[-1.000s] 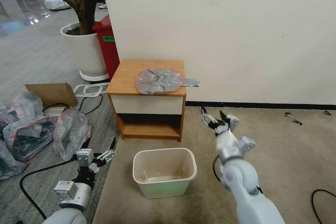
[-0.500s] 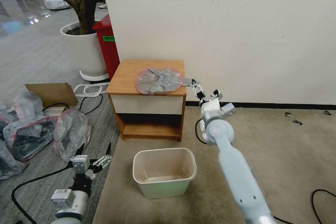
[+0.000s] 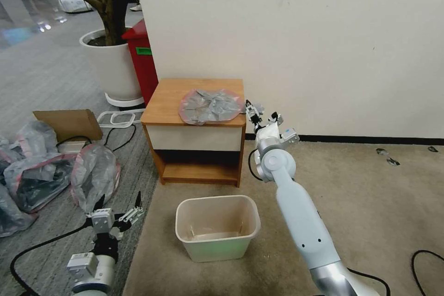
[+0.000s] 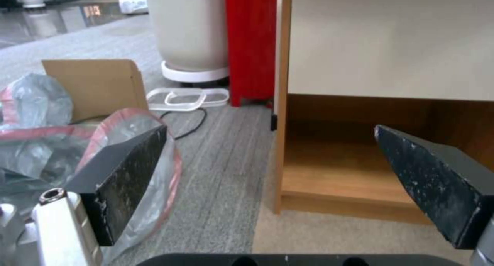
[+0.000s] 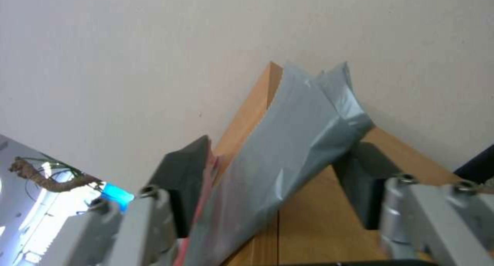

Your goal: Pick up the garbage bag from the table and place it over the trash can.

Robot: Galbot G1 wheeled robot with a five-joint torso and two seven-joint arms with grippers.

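The garbage bag (image 3: 210,106) lies flattened on the top of the table (image 3: 169,97), toward its right side, grey and crinkled with a pinkish-red rim; a folded grey tail of it sticks out past the table's right edge. The right gripper (image 3: 260,112) is at that edge, and in the right wrist view the tail (image 5: 288,150) runs between its two dark fingers (image 5: 188,181) — spread apart on either side of the plastic, not yet pinching it. On the carpet in front of the table stands the trash can (image 3: 217,226), cream-beige and unlined. The left gripper (image 3: 115,206) hangs in the air, well to the left of the can, its fingers (image 4: 121,181) parted wide and holding nothing. Beside it sit stuffed grey-pink bags (image 3: 92,175) and a cardboard box (image 3: 69,124) — behind them a red bin (image 3: 142,62) and a white plant pot (image 3: 111,67).
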